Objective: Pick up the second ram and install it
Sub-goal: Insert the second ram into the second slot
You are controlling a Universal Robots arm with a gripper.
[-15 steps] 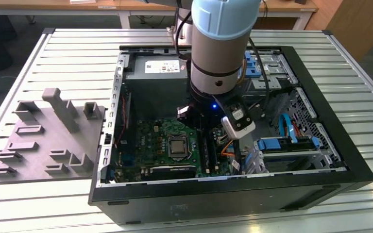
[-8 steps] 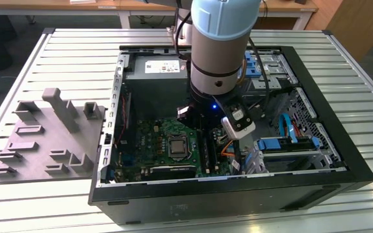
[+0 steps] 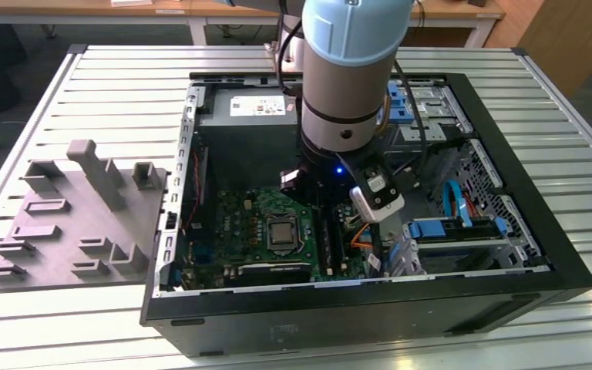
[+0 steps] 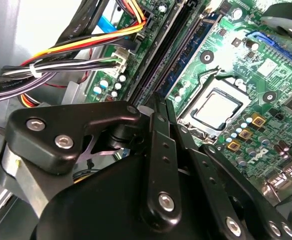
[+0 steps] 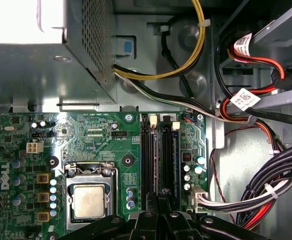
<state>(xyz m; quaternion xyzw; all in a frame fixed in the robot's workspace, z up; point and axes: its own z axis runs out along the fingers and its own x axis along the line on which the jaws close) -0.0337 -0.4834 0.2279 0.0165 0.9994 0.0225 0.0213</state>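
Open computer case (image 3: 543, 262) on slatted desk (image 3: 121, 77) | arm's gripper (image 5: 158, 212) low over motherboard (image 5: 85, 135), beside processor socket (image 5: 89, 200) | fingers (image 4: 158, 135) closed on second ram (image 5: 164, 165), edge-on in slot | step: seating; needs straight downward press.

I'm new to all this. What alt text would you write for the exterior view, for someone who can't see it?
A robot arm reaches down into an open computer case lying on a slatted metal table, its gripper low over the green motherboard beside the processor socket. A grey moulded tray sits on the table at the exterior view's left.
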